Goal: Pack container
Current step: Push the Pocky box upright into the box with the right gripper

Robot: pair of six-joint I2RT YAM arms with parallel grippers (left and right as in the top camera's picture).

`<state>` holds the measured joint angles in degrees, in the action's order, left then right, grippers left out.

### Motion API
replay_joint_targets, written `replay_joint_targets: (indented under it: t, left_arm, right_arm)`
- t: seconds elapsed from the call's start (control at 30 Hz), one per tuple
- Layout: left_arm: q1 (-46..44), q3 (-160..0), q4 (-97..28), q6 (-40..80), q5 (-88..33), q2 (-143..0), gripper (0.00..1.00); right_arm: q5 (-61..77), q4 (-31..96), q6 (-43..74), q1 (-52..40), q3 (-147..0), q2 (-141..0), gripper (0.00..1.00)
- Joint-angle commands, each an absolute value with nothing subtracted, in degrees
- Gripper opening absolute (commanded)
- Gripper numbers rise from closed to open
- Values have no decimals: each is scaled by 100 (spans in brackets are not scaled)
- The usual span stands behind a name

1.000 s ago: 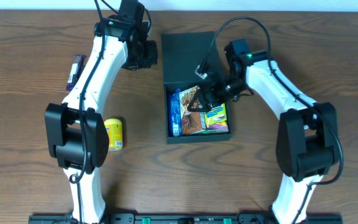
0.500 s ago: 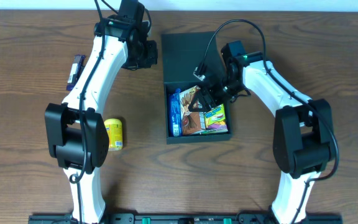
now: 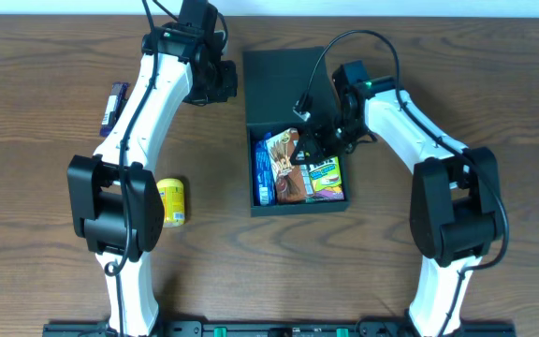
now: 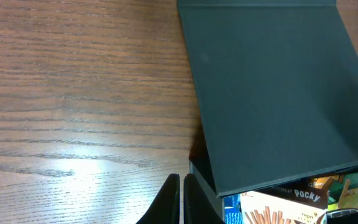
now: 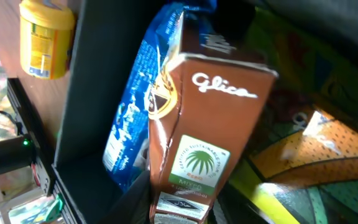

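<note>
The dark teal container (image 3: 252,183) lies mid-table with its flap lid (image 3: 284,84) folded back toward the far side. Inside are a blue pack (image 3: 264,168), a brown Pocky box (image 3: 288,170) and a green-yellow pack (image 3: 327,178). My right gripper (image 3: 309,150) reaches into the container. In the right wrist view its jaws (image 5: 185,211) press both sides of the brown box (image 5: 210,118), which tilts against the blue pack (image 5: 135,112). My left gripper (image 4: 181,199) is shut and empty, hovering over the table just left of the lid (image 4: 272,93).
A yellow can (image 3: 171,202) lies on the table left of the container, by the left arm's base. A dark purple snack pack (image 3: 112,103) lies at the far left. Cables trail over the lid from the right arm.
The right gripper's jaws have closed from wide open onto the brown box, and the box has shifted slightly left in the container. The left arm has not moved.
</note>
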<state>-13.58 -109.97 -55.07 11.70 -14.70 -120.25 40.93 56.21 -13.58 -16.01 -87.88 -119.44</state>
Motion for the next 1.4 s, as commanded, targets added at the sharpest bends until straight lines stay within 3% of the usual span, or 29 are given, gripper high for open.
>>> replay_joint_targets:
  t: [0.0, 0.6, 1.37]
  left_arm:
    - [-1330, -11089, -5500, 1066, -1507, -12105, 5]
    - [-1330, -11089, -5498, 1024, -1500, -12105, 5]
    - [-1330, -11089, -5474, 1026, -1500, -12105, 6]
  right_arm:
    - [4097, 5647, -1367, -1612, -9067, -11957, 24]
    - [4093, 6799, -1330, -681, -9441, -11808, 21]
    - [4381, 7085, -1527, -19, -9546, -11572, 23]
